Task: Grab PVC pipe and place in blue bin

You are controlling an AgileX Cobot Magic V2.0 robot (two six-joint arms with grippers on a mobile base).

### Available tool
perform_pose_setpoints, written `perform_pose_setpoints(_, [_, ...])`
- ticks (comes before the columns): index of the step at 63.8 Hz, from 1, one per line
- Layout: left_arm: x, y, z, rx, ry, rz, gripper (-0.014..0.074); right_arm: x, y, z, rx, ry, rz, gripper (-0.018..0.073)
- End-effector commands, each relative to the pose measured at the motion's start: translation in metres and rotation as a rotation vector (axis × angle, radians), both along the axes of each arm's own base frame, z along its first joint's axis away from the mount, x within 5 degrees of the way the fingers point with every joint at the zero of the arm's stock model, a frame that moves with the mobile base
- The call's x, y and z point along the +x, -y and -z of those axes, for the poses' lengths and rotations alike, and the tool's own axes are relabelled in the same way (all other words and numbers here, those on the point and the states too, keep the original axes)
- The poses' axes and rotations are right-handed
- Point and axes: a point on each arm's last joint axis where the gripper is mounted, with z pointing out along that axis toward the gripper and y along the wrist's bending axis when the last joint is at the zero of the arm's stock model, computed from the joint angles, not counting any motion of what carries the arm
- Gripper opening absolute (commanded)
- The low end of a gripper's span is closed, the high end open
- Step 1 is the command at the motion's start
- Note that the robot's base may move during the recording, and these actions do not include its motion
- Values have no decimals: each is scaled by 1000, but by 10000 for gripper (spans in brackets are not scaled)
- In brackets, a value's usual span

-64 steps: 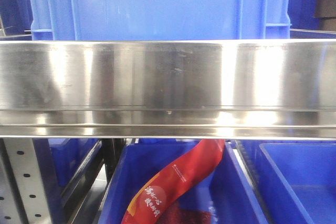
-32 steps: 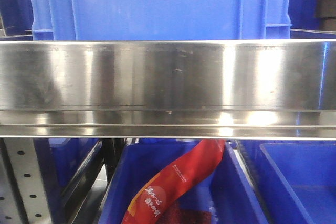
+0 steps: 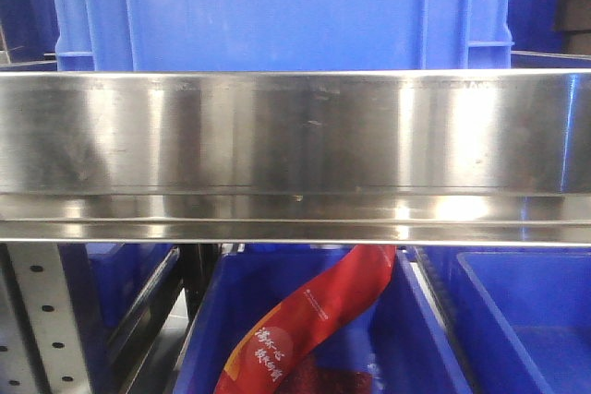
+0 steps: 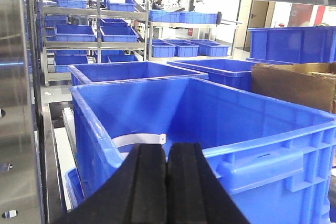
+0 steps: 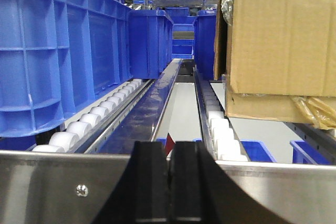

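In the left wrist view the PVC pipe, a thin white curved strip ending in a flat tab with a small hole, lies inside a large blue bin. It sits near the bin's front left corner. My left gripper is shut just in front of and above that corner, with nothing between its black fingers; the pipe shows just beyond their tips. My right gripper is also shut and holds nothing. It hangs before a steel rail, away from the pipe. Neither gripper shows in the front view.
A steel shelf beam crosses the front view, with a blue crate above and a lower bin holding a red packet. Cardboard boxes stand at the right. White roller tracks run ahead beside blue crates.
Only the reflections on the steel beam shift slightly; nothing else in the front view has moved.
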Motion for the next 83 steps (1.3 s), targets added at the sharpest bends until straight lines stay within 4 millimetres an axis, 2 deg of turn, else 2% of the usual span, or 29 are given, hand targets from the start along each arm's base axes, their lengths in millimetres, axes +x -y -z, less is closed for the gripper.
perform_pose_setpoints(1, [-2, -1, -3, -18, 21, 1, -111, 0, 0, 0, -10, 11, 6, -168])
perform_pose_setpoints(31, [-2, -1, -3, -18, 21, 1, -111, 0, 0, 0, -10, 11, 6, -168])
perform_pose_setpoints(42, [-1, -6, 12, 26, -19, -39, -111, 0, 0, 0, -10, 11, 6, -168])
perform_pose_setpoints(50, [-6, -17, 40, 76, -24, -109, -111, 0, 0, 0, -10, 11, 6, -168])
perform_pose_setpoints(58, [-20, -28, 68, 121, 55, -168, -111, 0, 0, 0, -10, 11, 6, -168])
perform_pose_setpoints(70, [-45, -41, 127, 115, 21, -239, -111, 0, 0, 0, -10, 11, 6, -168])
perform_pose_setpoints(83, [-65, -52, 169, 110, 64, -343, -111, 0, 0, 0, -10, 11, 6, -168])
